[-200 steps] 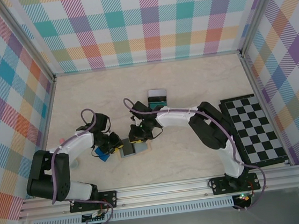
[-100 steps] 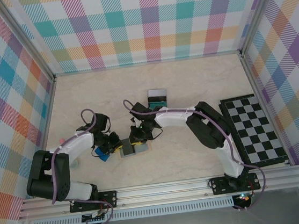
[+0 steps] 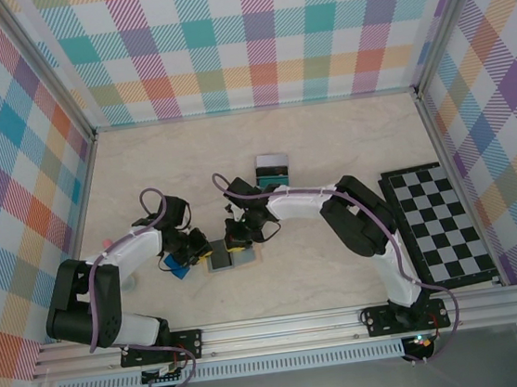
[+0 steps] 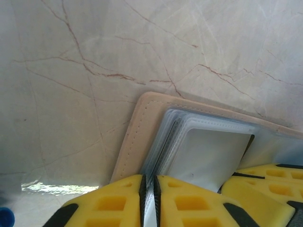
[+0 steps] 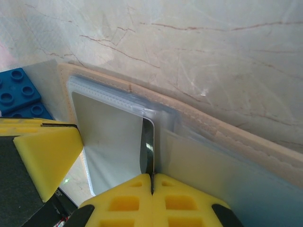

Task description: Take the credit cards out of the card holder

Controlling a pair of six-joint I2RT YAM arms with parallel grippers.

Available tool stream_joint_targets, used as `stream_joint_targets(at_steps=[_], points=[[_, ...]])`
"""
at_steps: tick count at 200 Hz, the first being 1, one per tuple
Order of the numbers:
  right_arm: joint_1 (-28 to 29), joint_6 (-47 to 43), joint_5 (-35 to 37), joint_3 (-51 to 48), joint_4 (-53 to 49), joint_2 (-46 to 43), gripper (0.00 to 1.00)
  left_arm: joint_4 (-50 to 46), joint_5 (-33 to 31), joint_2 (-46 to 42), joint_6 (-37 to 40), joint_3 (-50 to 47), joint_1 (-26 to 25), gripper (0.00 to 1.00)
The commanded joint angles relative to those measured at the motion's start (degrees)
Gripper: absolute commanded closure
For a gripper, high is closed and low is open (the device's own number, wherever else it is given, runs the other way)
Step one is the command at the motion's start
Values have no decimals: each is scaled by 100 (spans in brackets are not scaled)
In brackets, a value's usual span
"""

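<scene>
The card holder (image 3: 233,257) lies open on the table, tan outside (image 4: 131,142) with clear sleeves inside (image 5: 113,137). My left gripper (image 3: 205,250) is at its left side. In the left wrist view the left gripper (image 4: 149,183) is shut on the edges of the clear sleeves. My right gripper (image 3: 240,242) comes from the right. In the right wrist view the right gripper (image 5: 152,178) is shut on the thin edge of a credit card (image 5: 147,151) that stands out of a sleeve. A box, teal and grey, stands farther back on the table.
A small blue block (image 3: 179,270) lies just left of the holder, under the left arm; it shows as a studded blue block (image 5: 16,94) in the right wrist view. A black-and-white checkered mat (image 3: 444,224) lies at the right. Checked walls enclose the table.
The right gripper has shifted slightly left over the holder and its jaws have closed onto the card's edge. The left gripper has stayed clamped on the sleeves.
</scene>
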Motion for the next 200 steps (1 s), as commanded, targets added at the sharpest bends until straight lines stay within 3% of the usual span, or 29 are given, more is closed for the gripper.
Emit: stream_joint_targets(at_steps=[1, 81, 145, 200], points=[[50, -154, 256, -22, -170, -218, 97, -207, -149, -26, 101, -64, 81, 80], [43, -190, 743, -262, -514, -528, 98, -509, -117, -355, 350, 277, 81, 79], [42, -165, 596, -201, -413, -392, 96, 26, 994, -329, 318, 279, 29, 84], [20, -155, 437, -211, -315, -269, 92, -88, 578, 190, 349, 191, -77, 90]])
